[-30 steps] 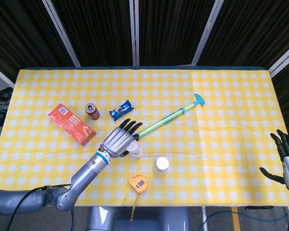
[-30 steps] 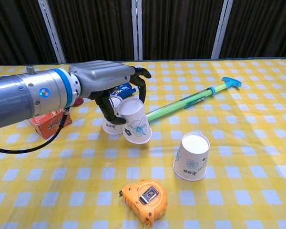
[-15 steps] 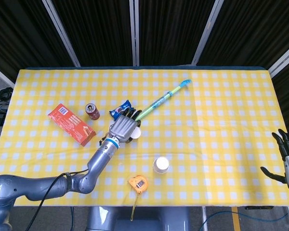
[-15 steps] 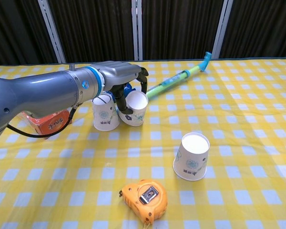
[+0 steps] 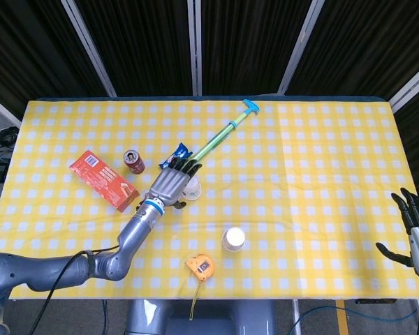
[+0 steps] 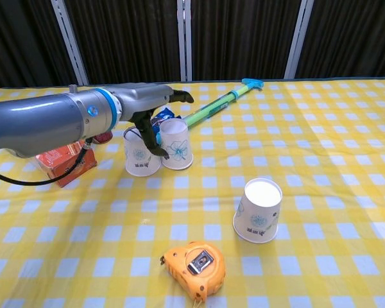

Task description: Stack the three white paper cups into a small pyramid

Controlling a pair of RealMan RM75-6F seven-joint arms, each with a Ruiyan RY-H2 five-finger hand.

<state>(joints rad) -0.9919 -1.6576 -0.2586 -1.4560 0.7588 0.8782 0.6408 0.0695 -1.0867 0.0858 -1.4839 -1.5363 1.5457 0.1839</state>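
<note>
Two white paper cups with blue flower prints stand upside down side by side, the left cup [image 6: 140, 156] and the right cup [image 6: 178, 145]. My left hand [image 6: 153, 110] hovers over them. Its thumb reaches down between the cups and touches the right one, while its fingers stretch out above that cup's base without closing on it. In the head view the left hand [image 5: 173, 185] hides most of this pair; only part of the right cup [image 5: 193, 188] shows. The third cup [image 6: 258, 210] [image 5: 233, 239] stands upside down alone, nearer the front. My right hand [image 5: 416, 234] hangs empty off the table's right edge, fingers spread.
A green and blue rod [image 5: 217, 138] lies diagonally toward the far edge, one end near the cups. A blue snack packet [image 5: 176, 155] lies behind the pair of cups, and a soda can [image 5: 133, 161] and a red box [image 5: 103, 180] lie left of them. An orange tape measure [image 6: 194, 268] sits near the front.
My left hand carried the tilted cup farther back and set it upside down beside the other cup, then lifted its fingers off. The rod swung toward the far edge.
</note>
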